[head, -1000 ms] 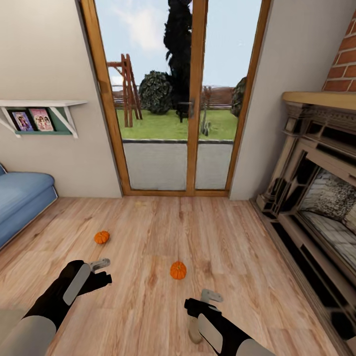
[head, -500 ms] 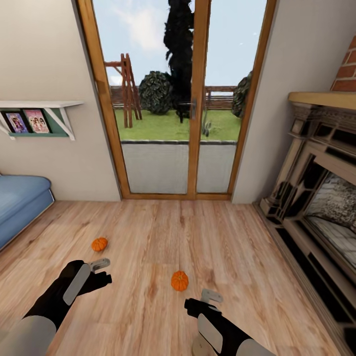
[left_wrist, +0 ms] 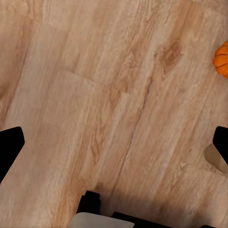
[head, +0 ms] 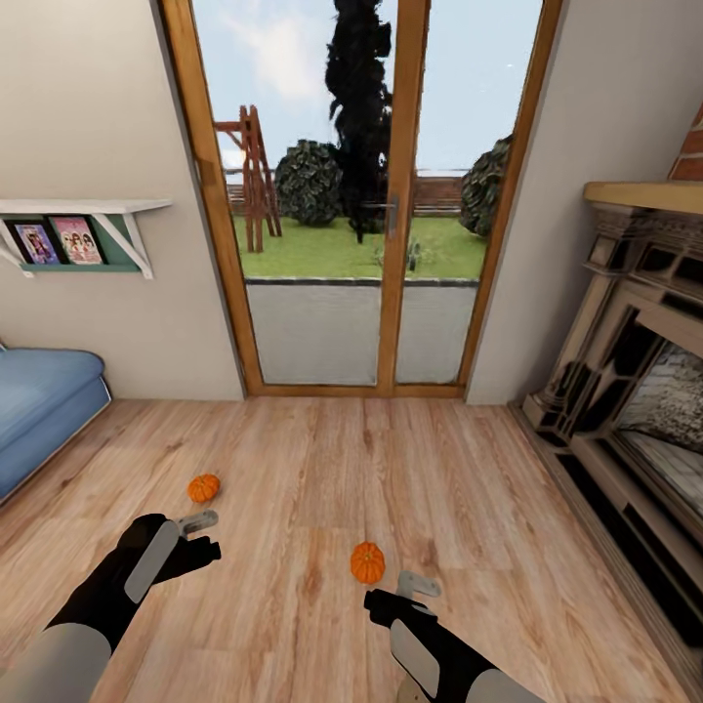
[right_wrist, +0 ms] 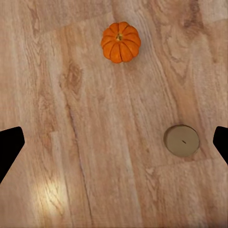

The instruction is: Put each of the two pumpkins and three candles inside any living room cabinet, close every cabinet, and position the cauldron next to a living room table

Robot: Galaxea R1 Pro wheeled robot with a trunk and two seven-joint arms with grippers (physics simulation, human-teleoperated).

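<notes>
Two ribbed orange pumpkins on the wood-plank floor (head: 459, 488): near pumpkin (head: 367, 562) just ahead of the right gripper (head: 418, 586), far pumpkin (head: 203, 487) beyond the left gripper (head: 198, 521). A flat tan candle (right_wrist: 182, 140) with a dark wick lies on the planks near the near pumpkin. Both grippers empty, fingers spread wide. Glass doors (head: 361, 195) with wooden frames ahead, blue sofa (head: 39, 400) left, carved fireplace (head: 635, 391) right.
</notes>
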